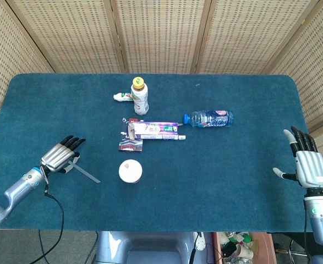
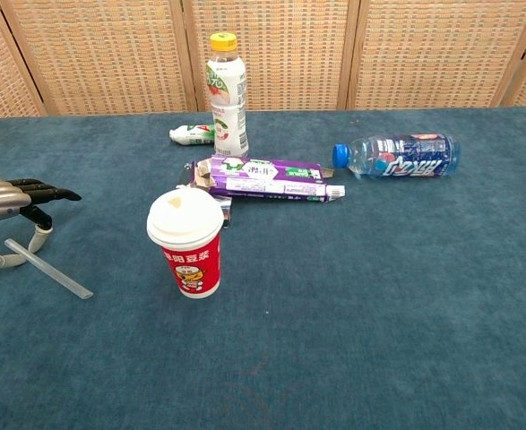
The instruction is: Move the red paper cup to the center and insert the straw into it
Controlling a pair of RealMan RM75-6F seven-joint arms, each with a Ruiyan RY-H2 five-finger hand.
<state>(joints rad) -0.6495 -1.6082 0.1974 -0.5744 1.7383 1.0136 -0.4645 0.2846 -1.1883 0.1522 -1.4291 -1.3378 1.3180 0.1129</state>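
The red paper cup (image 2: 186, 242) with a white lid stands left of the table's middle; from above only its lid shows (image 1: 130, 170). The clear straw (image 2: 47, 269) lies flat on the cloth left of the cup, also seen as the straw (image 1: 87, 173) in the head view. My left hand (image 1: 59, 157) hovers low over the straw's far end, fingers stretched forward, the thumb and one fingertip (image 2: 40, 235) down beside that end. I cannot see a firm grip on it. My right hand (image 1: 307, 165) is spread open at the table's right edge, holding nothing.
Behind the cup lies a purple toothpaste box (image 2: 263, 177) on a small carton. A capped drink bottle (image 2: 227, 94) stands at the back with a small tube (image 2: 189, 134) beside it. A water bottle (image 2: 397, 157) lies on its side at right. The blue cloth table (image 1: 233, 181) fills the view.
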